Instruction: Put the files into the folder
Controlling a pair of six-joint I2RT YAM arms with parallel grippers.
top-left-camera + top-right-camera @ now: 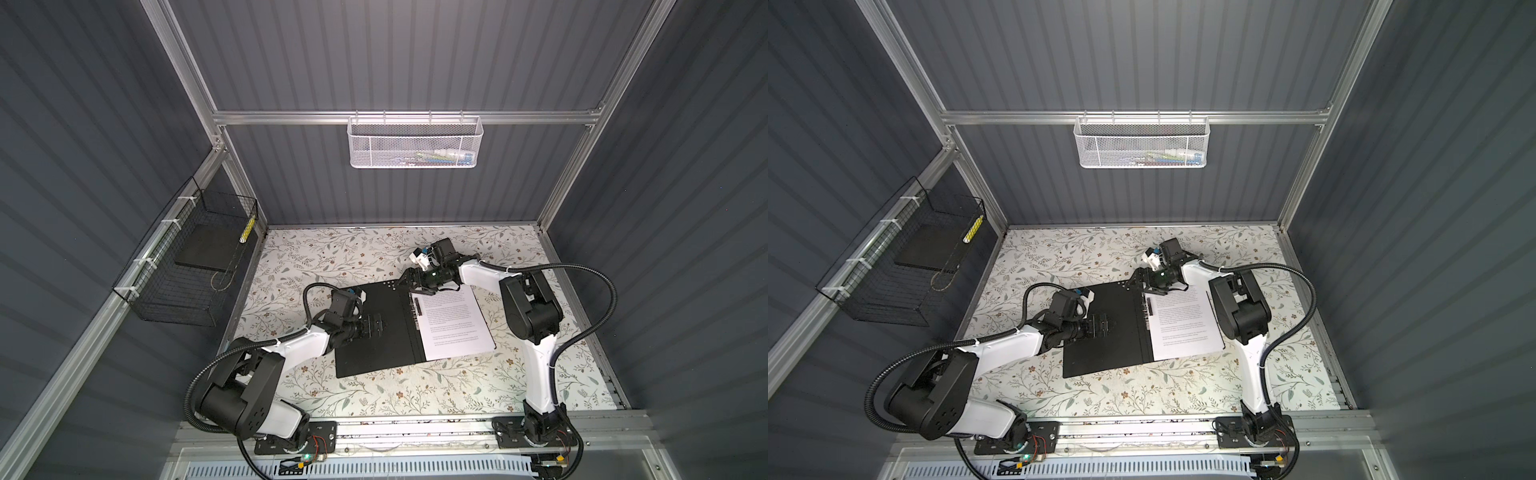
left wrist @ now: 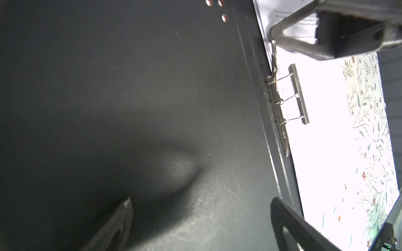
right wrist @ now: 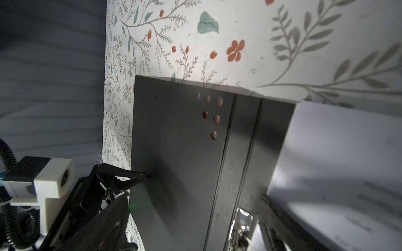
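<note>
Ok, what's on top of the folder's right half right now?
The files, white printed sheets, cover it, with the metal clip over their spine-side edge. The folder cover beneath them is hidden, and the sheet count cannot be told.

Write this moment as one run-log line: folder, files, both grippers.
folder: open flat, black inside up | files: on right half | left gripper: open, over left cover | right gripper: open, at far end of spine clip

Desk (image 1: 374, 390) with a white floral-print surface. White metal mesh basket (image 1: 374, 149) hangs on the rear aluminium rail (image 1: 270, 117); its small coloured contents are too blurred to name. Black wire basket (image 1: 166, 299) on the left wall holds 1 dark grey flat slab (image 1: 205, 249) and 1 yellow-and-white striped stick (image 1: 248, 230).
</note>
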